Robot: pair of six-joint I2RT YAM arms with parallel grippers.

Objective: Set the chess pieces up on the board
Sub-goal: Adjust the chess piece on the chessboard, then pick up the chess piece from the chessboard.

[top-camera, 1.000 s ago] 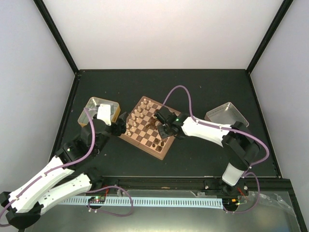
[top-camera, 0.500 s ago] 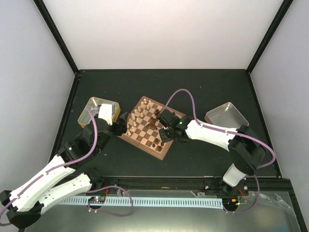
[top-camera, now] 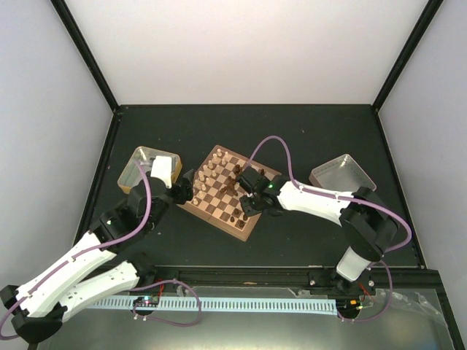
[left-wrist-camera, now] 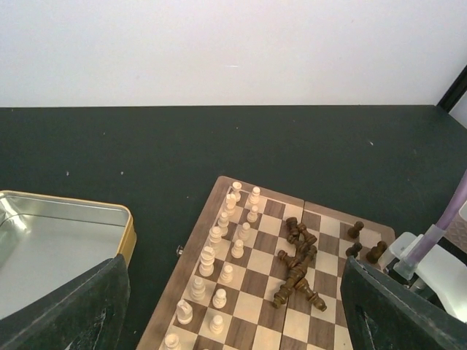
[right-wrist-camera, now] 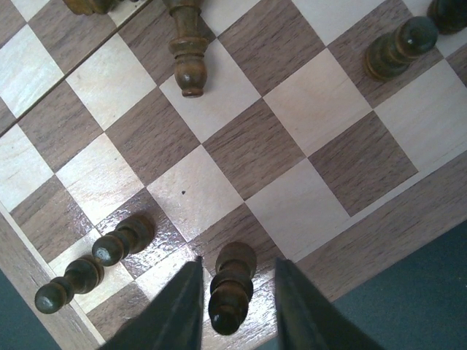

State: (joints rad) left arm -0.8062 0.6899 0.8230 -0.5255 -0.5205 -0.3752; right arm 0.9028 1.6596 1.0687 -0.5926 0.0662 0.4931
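Placing step, dark side. Your right tool [right-wrist-camera: 237,268] has its jaws slightly apart around a small dark brown wooden chessman [right-wrist-camera: 232,292]. It stands upright between them on the checkered wooden chessboard [right-wrist-camera: 241,153], edge row. Your left tool [left-wrist-camera: 235,266] gapes wide, empty. Next, I judge: lift straight clear, then fetch the toppled dark brown piece [right-wrist-camera: 187,62] ahead.

Nothing legible comes through on any of my feeds. I find no letters or numbers on the board [left-wrist-camera: 257,261], no brand stamp on the left tray [left-wrist-camera: 51,248] or the right tray [top-camera: 343,173], and no readable label on the right arm [top-camera: 314,198].
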